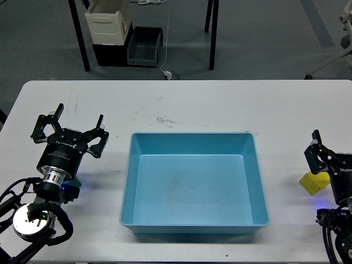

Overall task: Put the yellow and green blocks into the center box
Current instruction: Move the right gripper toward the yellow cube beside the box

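Observation:
The center box [127,181], a shallow light-blue tray, lies in the middle of the white table with nothing inside. The yellow block [312,183] rests on the table to its right, just below the left finger [314,154] of my right gripper [338,155]. That finger is spread wide from the wrist; the other finger is cut off by the frame edge. My left gripper [71,131] hovers left of the tray, open, with nothing between its fingers. A small green patch [81,180], possibly the green block, peeks out beside my left wrist, mostly hidden.
The white table [187,104] reaches the far edge behind the tray. Beyond it on the floor stand a cream-white crate [108,23], a dark grey bin [145,45] and black table legs [212,33].

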